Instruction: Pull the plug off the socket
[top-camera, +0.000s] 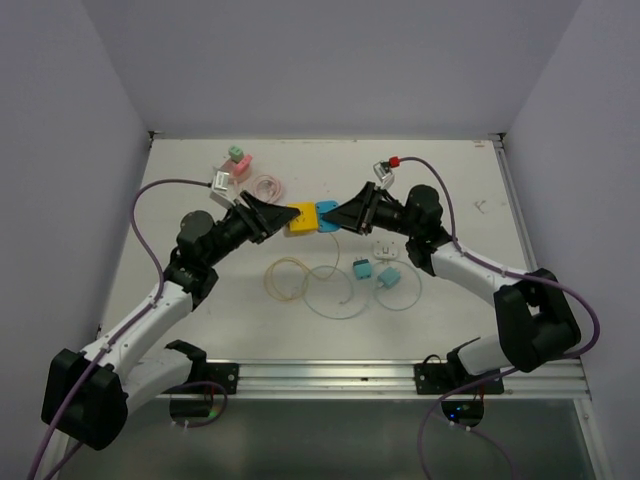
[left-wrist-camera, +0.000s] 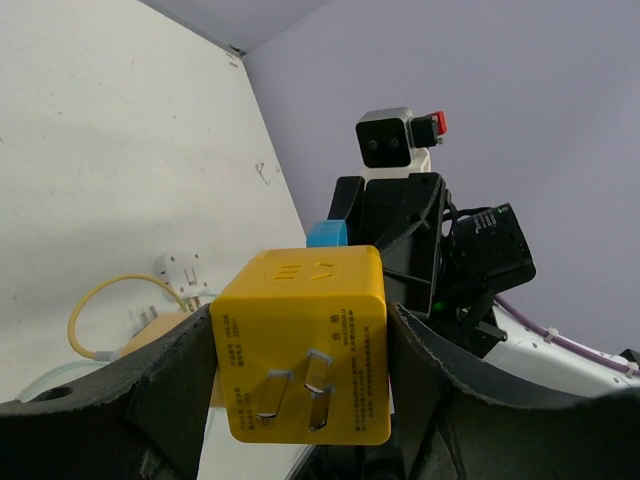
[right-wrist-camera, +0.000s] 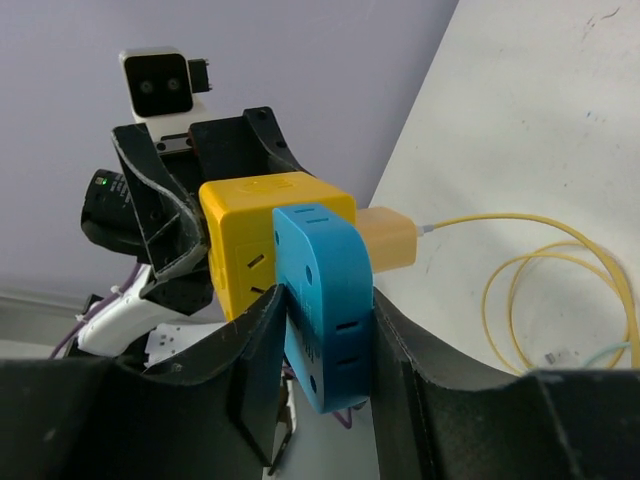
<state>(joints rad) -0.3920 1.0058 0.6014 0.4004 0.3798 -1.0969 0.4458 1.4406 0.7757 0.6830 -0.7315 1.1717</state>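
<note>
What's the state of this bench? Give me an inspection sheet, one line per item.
Surface: white table, a few scuffs.
Job's things: blue plug mated to yellow cube socket, held between the hands.
Clutter: green-and-pink blocks, teal plugs, white plug.
Hands: left hand clamps the yellow cube socket; right hand clamps the blue plug.
Cables: yellow loop, pale loop, pink coil, all loose.
Surroundings: lavender walls, metal rail.

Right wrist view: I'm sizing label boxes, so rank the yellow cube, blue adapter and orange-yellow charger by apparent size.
Largest, tied: blue adapter and yellow cube; the adapter is nearer and covers part of the cube, so unranked.
Smallest: orange-yellow charger, partly hidden.
</note>
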